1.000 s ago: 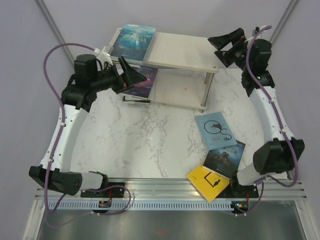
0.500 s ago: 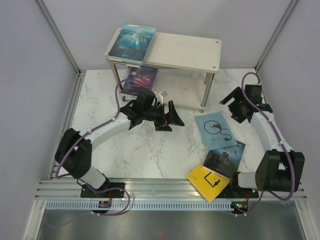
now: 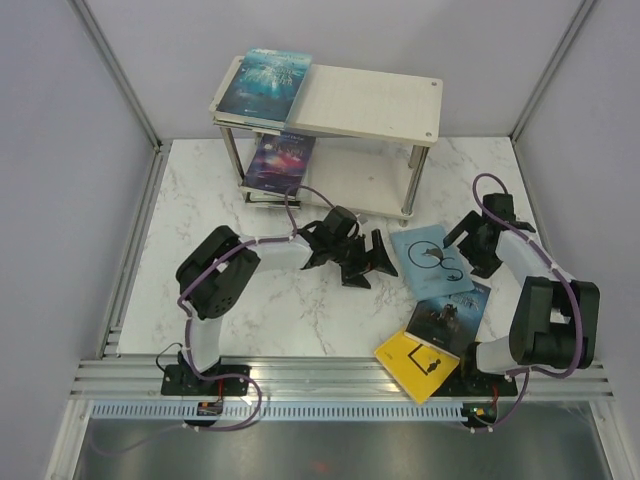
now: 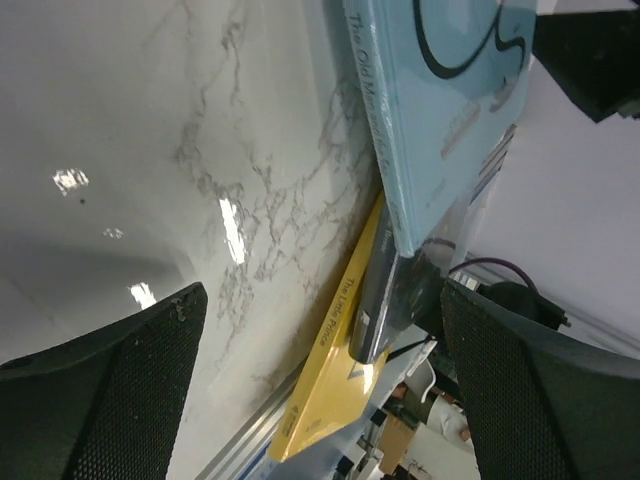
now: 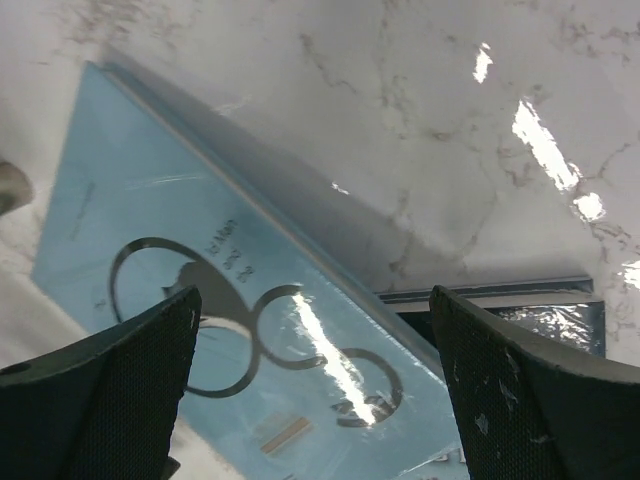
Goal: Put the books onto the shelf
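books: five covers showing. Three lie on the worktop (image 3: 270, 300), two are on the shelf (image 3: 370, 105).
on worktop: pale blue book (image 3: 432, 258), dark book (image 3: 450, 315) and yellow book (image 3: 415, 362), overlapping in a fan. Pale blue is on top, yellow at the bottom.
on shelf: teal book (image 3: 265, 82) lies flat on the top board, far end from the right pincer. More edges show under it, can't count them. Galaxy book (image 3: 280, 160) lies on the lower board.
shelf: one, two boards, well behind both pincers.
pincers: two, both spread wide, nothing in either.
left pincer (image 3: 372, 268): low over the worktop. The pale blue book is just beside its tips on the right pincer's side. The yellow and dark books sit further out past that book.
right pincer (image 3: 468, 255): at the pale blue book's opposite edge, cover filling the view between its fingers. Can't tell if it touches.
pale blue book: sits between the two pincers.
vs 0.5 s ago: left pincer has moved from in front of the shelf across to the pale blue book; right pincer has closed in on it too.
vs 1 s ago: both pincers were up by the shelf.
books: none have moved.
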`<state>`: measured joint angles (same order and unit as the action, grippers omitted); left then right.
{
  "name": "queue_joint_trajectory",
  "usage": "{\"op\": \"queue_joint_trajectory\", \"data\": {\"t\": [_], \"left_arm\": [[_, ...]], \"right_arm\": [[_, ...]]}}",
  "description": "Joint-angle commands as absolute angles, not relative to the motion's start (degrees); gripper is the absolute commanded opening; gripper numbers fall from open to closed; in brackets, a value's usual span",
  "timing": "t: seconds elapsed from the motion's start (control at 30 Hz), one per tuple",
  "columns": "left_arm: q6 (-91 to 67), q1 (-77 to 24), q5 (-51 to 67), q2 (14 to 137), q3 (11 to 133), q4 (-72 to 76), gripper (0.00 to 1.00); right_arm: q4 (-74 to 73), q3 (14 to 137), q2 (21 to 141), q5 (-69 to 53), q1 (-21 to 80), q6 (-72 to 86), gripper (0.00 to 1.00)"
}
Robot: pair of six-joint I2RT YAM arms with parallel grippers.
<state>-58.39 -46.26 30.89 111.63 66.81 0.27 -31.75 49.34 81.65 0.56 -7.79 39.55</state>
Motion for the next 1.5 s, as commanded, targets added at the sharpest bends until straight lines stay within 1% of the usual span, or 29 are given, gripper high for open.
{"op": "queue_joint_trajectory", "data": {"t": [0.0, 0.17, 0.3, 0.5, 0.53, 0.57, 0.6, 0.63, 0.67, 0.7, 0.73, 0.77, 0.8, 0.83, 0.87, 0.9, 0.93, 1.0, 1.03, 1.07, 1.13, 1.2, 1.23, 1.3, 1.33, 1.37, 1.4, 1.43, 1.47], "left_arm": [[-63.8, -46.9, 26.5, 115.7, 68.7, 6.3, 1.00], [-71.3, -48.2, 23.5, 120.7, 68.3, 12.2, 1.00], [-76.5, -50.4, 22.2, 124.5, 69.3, 18.7, 1.00], [-79.4, -53.3, 20.2, 127.7, 73.4, 20.2, 1.00], [-80.8, -53.4, 20.1, 127.9, 73.0, 21.3, 1.00], [-81.8, -53.5, 20.0, 127.9, 71.4, 27.4, 1.00], [-82.8, -53.5, 20.0, 128.1, 70.8, 29.9, 1.00], [-84.1, -53.5, 20.0, 128.2, 70.6, 31.8, 0.98], [-84.5, -53.5, 20.1, 128.5, 70.5, 32.9, 0.96], [-84.5, -53.6, 20.5, 128.6, 70.5, 35.5, 0.90], [-84.6, -53.5, 20.7, 128.7, 70.6, 36.3, 0.84], [-84.9, -53.5, 20.9, 128.4, 70.4, 37.0, 0.71], [-85.0, -53.6, 21.0, 128.2, 70.2, 38.1, 0.51], [-85.0, -53.5, 21.1, 127.9, 70.0, 38.1, 0.42], [-85.3, -53.6, 21.0, 127.0, 69.1, 38.3, 0.29], [-85.5, -53.5, 20.7, 126.6, 68.4, 38.7, 0.05], [-85.7, -53.5, 20.8, 126.0, 67.9, 38.8, 0.03], [-85.2, -53.5, 21.4, 124.0, 66.5, 38.3, 0.02], [-84.3, -53.5, 21.7, 123.2, 65.9, 38.0, 0.02], [-83.9, -53.4, 22.1, 122.4, 64.4, 37.8, 0.02], [-82.8, -53.4, 24.1, 118.6, 61.1, 37.4, 0.02], [-81.5, -53.4, 26.5, 113.7, 59.2, 35.8, 0.02], [-79.0, -53.4, 27.2, 111.3, 58.3, 34.3, 0.02], [-75.3, -53.4, 28.7, 106.7, 57.3, 25.6, 0.02], [-69.5, -53.4, 29.3, 101.2, 58.3, 21.8, 0.02], [-66.0, -53.9, 29.5, 98.6, 59.5, 12.5, 0.02], [-62.4, -54.2, 28.3, 95.3, 60.6, 6.3, 0.02], [-56.0, -54.5, 27.7, 89.8, 61.9, 1.9, 0.02], [-53.8, -54.5, 27.3, 86.7, 63.6, -2.1, 0.02]], "right_arm": [[-29.4, 46.9, 83.0, 3.4, -8.2, 36.2, 0.98], [-25.1, 41.6, 83.8, -1.8, -8.2, 36.0, 0.98], [-23.3, 36.7, 81.5, -5.9, -8.3, 37.4, 0.97], [-20.8, 29.3, 76.6, -11.0, -8.2, 40.3, 0.95], [-20.1, 28.1, 76.4, -11.9, -8.2, 40.5, 0.94], [-19.8, 27.6, 76.2, -12.6, -8.2, 41.0, 0.92], [-19.6, 27.2, 75.8, -13.4, -8.3, 41.1, 0.87], [-19.3, 26.9, 75.6, -14.4, -8.2, 41.3, 0.84], [-18.7, 26.0, 75.2, -15.8, -8.2, 41.9, 0.82], [-18.5, 25.7, 74.2, -16.3, -8.2, 42.2, 0.77], [-18.2, 25.1, 73.7, -17.4, -8.2, 42.5, 0.75], [-18.0, 24.9, 73.2, -17.9, -8.2, 42.8, 0.74], [-18.1, 24.9, 72.7, -18.3, -8.2, 42.9, 0.72], [-18.6, 25.1, 72.4, -18.6, -8.3, 42.9, 0.71], [-18.7, 25.2, 72.2, -19.1, -8.3, 43.1, 0.71], [-19.2, 25.3, 71.5, -19.1, -8.2, 43.2, 0.71], [-20.1, 25.9, 71.3, -18.9, -8.2, 43.2, 0.71], [-21.6, 26.8, 70.3, -17.6, -8.2, 43.2, 0.78], [-23.3, 27.9, 70.1, -17.0, -8.2, 43.4, 0.83], [-23.9, 28.7, 69.8, -16.4, -8.2, 43.8, 0.91], [-25.7, 31.4, 68.6, -14.9, -8.3, 45.5, 0.98], [-27.7, 34.3, 67.3, -14.0, -8.2, 46.2, 0.98], [-30.6, 37.8, 66.7, -13.5, -8.2, 46.4, 0.98], [-34.4, 42.2, 65.1, -12.3, -8.1, 45.9, 0.98], [-38.5, 46.5, 64.6, -10.9, -8.1, 45.4, 0.98], [-40.1, 48.6, 64.2, -10.7, -8.1, 45.2, 0.98], [-41.5, 50.5, 63.3, -10.7, -8.0, 45.2, 0.98], [-43.5, 54.0, 62.7, -11.1, -7.8, 45.1, 0.98], [-44.3, 55.6, 62.3, -11.9, -7.4, 45.4, 0.98]]}}
